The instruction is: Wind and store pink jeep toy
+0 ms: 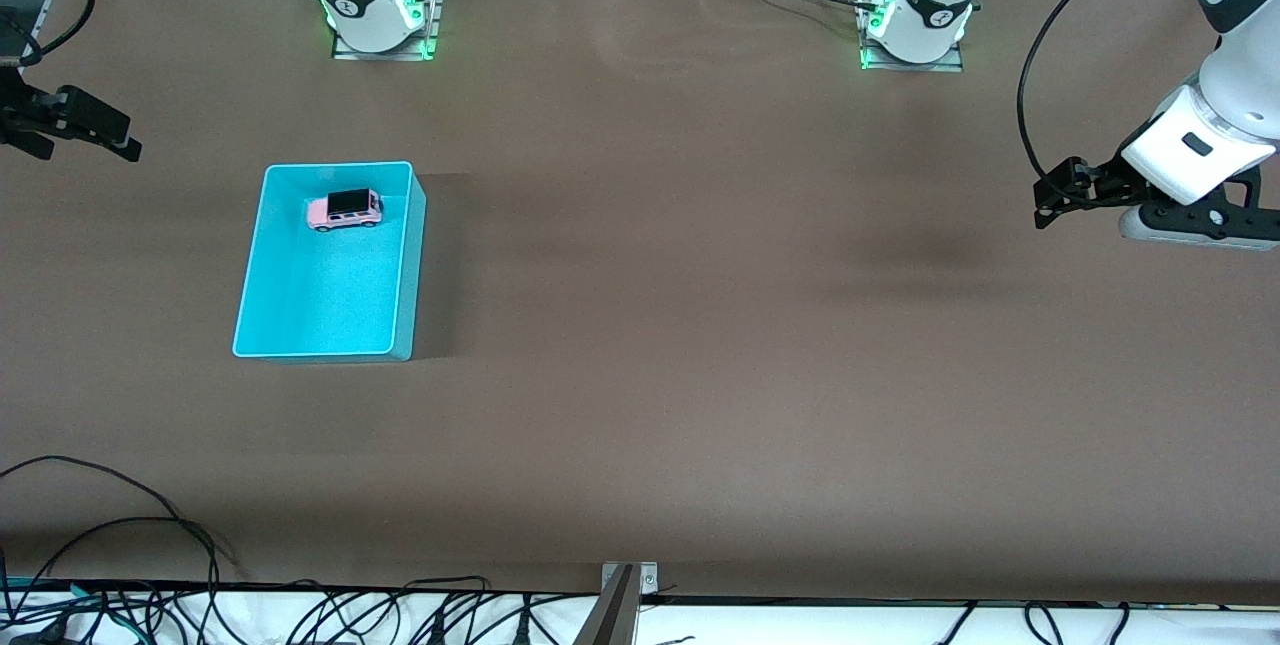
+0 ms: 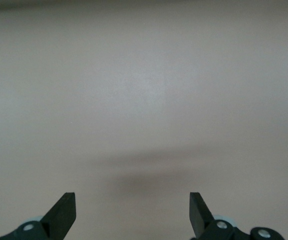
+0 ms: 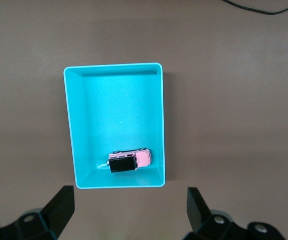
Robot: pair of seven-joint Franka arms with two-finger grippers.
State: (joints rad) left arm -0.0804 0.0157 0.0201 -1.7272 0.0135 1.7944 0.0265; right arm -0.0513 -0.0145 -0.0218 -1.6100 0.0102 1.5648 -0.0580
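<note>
The jeep point(image 1: 344, 210) is lying in the bin point(image 1: 255, 275), long axis along the table's base edge. The right claw point(image 3: 129, 210), jaws apart, is hovering nearer; the left claw point(image 2: 133, 212), jaws apart, is waiting.

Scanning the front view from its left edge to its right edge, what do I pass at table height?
right gripper, open, over bare table → turquoise bin with the pink jeep toy inside it → open brown table → left gripper, open, over bare table.
</note>
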